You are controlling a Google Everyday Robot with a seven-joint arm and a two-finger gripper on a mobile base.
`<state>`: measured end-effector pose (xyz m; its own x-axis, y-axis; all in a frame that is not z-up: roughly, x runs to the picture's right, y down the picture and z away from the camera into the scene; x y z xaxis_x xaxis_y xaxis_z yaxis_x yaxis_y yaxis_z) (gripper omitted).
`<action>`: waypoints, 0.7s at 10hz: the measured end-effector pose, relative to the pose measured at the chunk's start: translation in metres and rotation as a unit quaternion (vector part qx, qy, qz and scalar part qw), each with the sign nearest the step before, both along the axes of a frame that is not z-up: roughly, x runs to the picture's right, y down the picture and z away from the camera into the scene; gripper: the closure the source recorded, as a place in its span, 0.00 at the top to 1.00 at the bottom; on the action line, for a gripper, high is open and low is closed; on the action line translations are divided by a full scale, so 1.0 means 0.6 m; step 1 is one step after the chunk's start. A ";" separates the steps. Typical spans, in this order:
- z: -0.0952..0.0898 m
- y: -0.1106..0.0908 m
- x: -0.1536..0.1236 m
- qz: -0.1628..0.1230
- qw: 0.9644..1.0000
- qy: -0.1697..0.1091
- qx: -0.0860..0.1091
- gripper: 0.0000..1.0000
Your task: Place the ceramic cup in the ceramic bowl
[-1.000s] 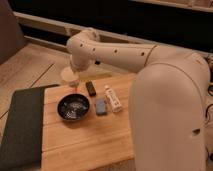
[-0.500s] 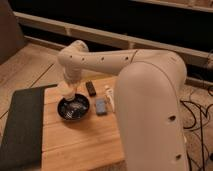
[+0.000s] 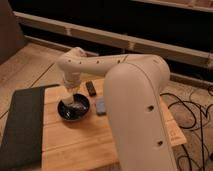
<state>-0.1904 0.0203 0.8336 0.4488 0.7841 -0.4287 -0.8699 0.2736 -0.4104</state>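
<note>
While the ceramic cup (image 3: 70,94) (image 3: 71,100) hung pale inside the rim of the ceramic bowl (image 3: 67,114), gripped by the clenched hand, bowl on the wooden counter (image 3: 80,142), small dark block (image 3: 91,88) and blue-grey object (image 3: 101,106) just beside it, dark mat (image 3: 22,125) covering the counter's left end.

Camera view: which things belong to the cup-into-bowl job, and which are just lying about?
Job in hand:
- ceramic cup, pale, in the gripper
- ceramic bowl, dark, on the wooden table
- gripper, shut on the cup, down at the bowl's left side

Lying about:
- dark flat block behind the bowl
- blue-grey item right of the bowl
- dark mat
- floor cables
</note>
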 end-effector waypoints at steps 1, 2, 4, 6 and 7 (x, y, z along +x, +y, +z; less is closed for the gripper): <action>0.007 0.005 -0.001 -0.011 1.000 -0.006 -0.006 0.00; 0.006 0.005 -0.006 -0.017 1.000 -0.012 -0.007 0.00; 0.006 0.006 -0.007 -0.020 1.000 -0.014 -0.008 0.00; 0.006 0.006 -0.007 -0.020 1.000 -0.014 -0.008 0.00; 0.006 0.005 -0.007 -0.019 1.000 -0.014 -0.007 0.00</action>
